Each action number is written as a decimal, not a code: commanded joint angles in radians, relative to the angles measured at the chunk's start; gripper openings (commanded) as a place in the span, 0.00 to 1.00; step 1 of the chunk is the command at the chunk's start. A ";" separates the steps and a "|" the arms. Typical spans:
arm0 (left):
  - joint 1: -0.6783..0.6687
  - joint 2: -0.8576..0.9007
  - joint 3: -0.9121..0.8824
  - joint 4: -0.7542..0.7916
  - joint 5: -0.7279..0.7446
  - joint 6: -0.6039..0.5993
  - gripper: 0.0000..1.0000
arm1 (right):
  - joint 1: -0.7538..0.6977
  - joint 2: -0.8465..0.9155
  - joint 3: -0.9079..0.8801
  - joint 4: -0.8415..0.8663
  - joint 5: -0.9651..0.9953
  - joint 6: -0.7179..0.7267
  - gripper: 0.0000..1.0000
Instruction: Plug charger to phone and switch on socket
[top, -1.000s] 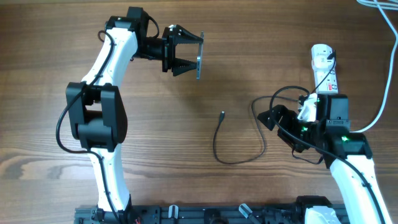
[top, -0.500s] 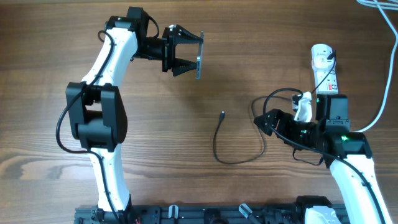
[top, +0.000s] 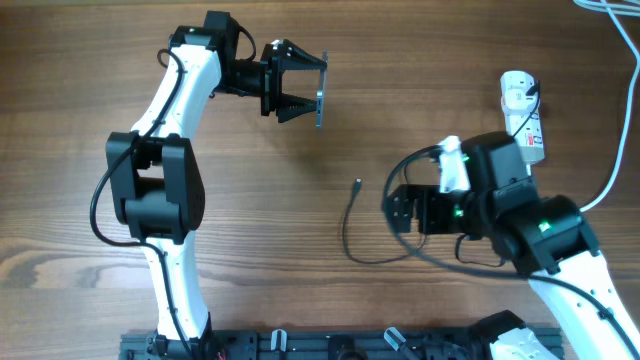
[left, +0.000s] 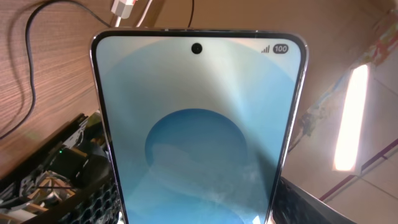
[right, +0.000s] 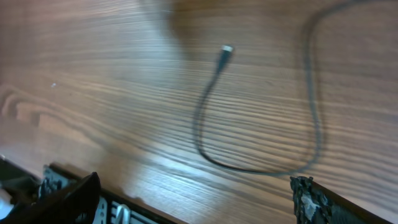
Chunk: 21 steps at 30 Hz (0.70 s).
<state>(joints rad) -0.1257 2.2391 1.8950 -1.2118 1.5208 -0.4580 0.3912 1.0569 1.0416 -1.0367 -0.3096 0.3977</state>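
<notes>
My left gripper (top: 300, 92) is shut on the phone (top: 319, 95) and holds it on edge above the table at the back. In the left wrist view the phone's blue-green screen (left: 198, 137) with a round shape fills the frame. The charger, a thin black cable (top: 350, 225), lies in a loop at mid table. Its plug tip (top: 358, 184) points towards the back. My right gripper (top: 398, 210) is open and empty just right of the loop. In the right wrist view the plug tip (right: 227, 50) and the cable (right: 200, 134) lie ahead of the open fingers (right: 193, 199). The white socket (top: 522, 100) lies at the back right.
A thicker white cable (top: 612, 185) runs down the right edge of the table to the right arm's side. Another white cable (top: 612, 22) crosses the back right corner. The arms' base rail (top: 330, 345) runs along the front edge.
My right arm has risen and moved slightly left, still at the right side of the cable loop. The left arm and the phone have not moved.
</notes>
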 joint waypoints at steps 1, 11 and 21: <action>0.006 -0.035 -0.003 -0.002 0.056 0.001 0.79 | 0.145 0.039 0.110 -0.047 0.204 0.085 0.99; 0.006 -0.035 -0.002 -0.002 0.056 0.001 0.79 | 0.365 0.547 0.688 -0.212 0.377 0.163 0.99; 0.006 -0.035 -0.002 -0.002 0.056 0.001 0.79 | 0.381 0.668 0.837 0.006 0.618 0.204 0.95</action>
<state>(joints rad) -0.1257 2.2391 1.8942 -1.2129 1.5208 -0.4580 0.7689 1.6844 1.8561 -1.0481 0.2596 0.6014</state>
